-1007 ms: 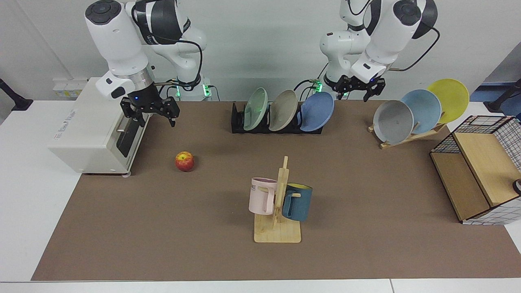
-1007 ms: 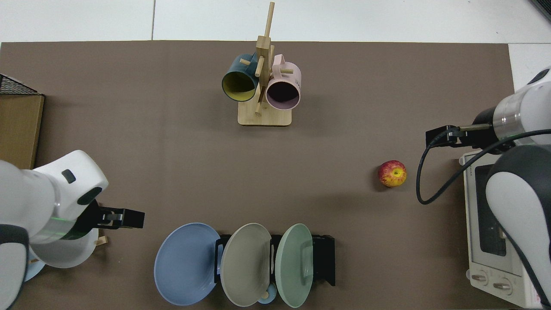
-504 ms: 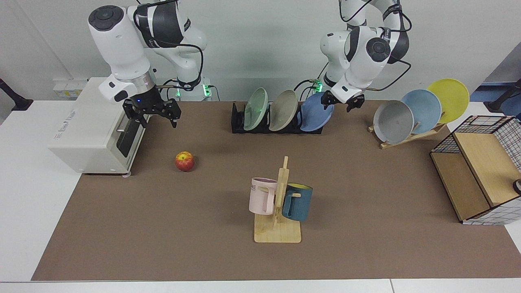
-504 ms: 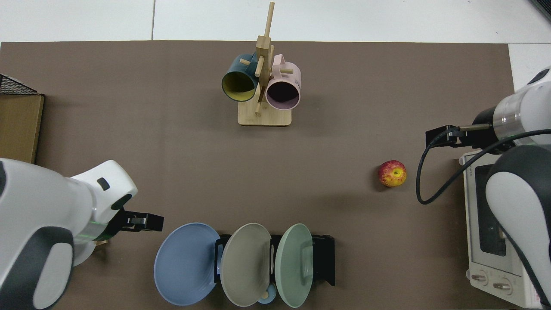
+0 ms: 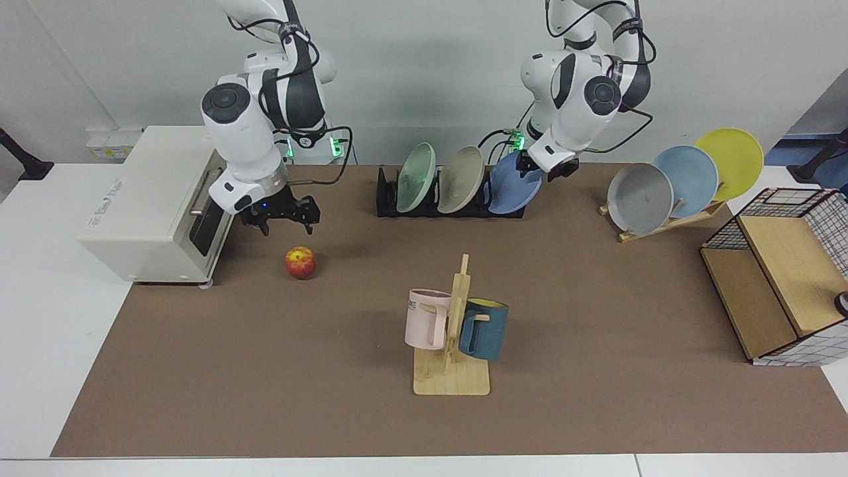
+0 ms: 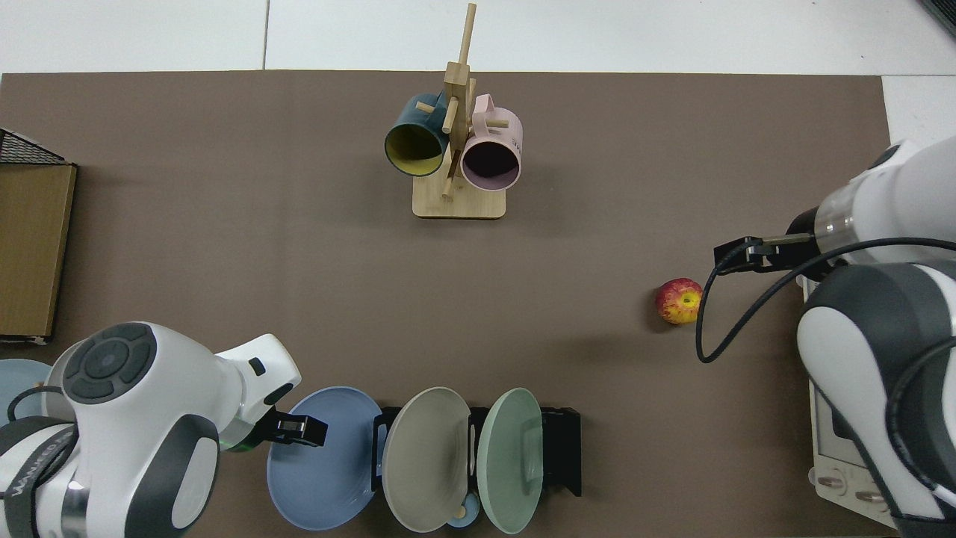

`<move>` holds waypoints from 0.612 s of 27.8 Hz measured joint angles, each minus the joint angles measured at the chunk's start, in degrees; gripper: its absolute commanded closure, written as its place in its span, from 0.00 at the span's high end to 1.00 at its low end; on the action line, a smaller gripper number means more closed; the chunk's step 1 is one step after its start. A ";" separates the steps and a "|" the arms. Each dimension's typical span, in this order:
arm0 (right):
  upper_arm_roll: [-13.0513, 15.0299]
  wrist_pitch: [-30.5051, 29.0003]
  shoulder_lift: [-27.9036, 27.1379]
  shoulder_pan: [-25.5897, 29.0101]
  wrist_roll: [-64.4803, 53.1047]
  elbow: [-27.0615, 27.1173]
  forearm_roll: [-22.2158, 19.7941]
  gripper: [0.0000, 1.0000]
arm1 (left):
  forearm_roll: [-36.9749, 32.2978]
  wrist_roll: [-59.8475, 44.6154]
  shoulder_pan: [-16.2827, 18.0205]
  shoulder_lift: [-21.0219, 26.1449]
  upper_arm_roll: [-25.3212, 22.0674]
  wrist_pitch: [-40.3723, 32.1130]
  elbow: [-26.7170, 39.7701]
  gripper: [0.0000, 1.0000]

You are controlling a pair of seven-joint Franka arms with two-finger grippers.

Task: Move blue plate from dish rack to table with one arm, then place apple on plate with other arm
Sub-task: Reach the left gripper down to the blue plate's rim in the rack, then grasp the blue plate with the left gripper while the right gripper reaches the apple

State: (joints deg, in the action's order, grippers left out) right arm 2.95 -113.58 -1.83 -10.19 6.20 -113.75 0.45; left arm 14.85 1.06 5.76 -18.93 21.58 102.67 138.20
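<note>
Round matte periwinkle-blue plate (image 5: 513,184) leaned in the end slot of the low black slotted dish rack (image 5: 387,199); looked rigid, light, slick, best pinched at its upper rim. Left gripper (image 5: 547,167) sat at that rim, fingers open, whether closing unclear. Right gripper (image 5: 281,217) hovered spread above the small red-yellow apple (image 5: 300,262).

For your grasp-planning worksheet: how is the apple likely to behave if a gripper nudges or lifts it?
The apple is round and lies free on the brown mat, so a nudge would probably roll it. Its skin looks smooth, so it may slip between fingers.
</note>
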 measured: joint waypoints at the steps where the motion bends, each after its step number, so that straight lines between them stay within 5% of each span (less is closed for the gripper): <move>1: 0.01 -1.39 -0.50 0.00 0.00 -0.82 0.00 1.00 | 0.04 0.00 0.00 -0.02 -0.01 0.00 0.02 0.16; 8: 0.05 -8.38 -5.01 0.01 0.00 -3.90 0.00 1.00 | 0.09 0.00 0.00 -0.09 0.01 -0.07 0.04 0.00; 17: 0.38 -15.21 -10.19 0.09 0.00 -7.28 0.00 1.00 | -1.27 -0.01 0.02 -1.40 -0.11 -3.07 -3.03 0.00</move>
State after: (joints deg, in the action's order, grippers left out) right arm 3.34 -128.79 -12.02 -10.10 6.20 -121.03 0.45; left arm 13.59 1.05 5.79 -20.34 21.46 99.60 135.17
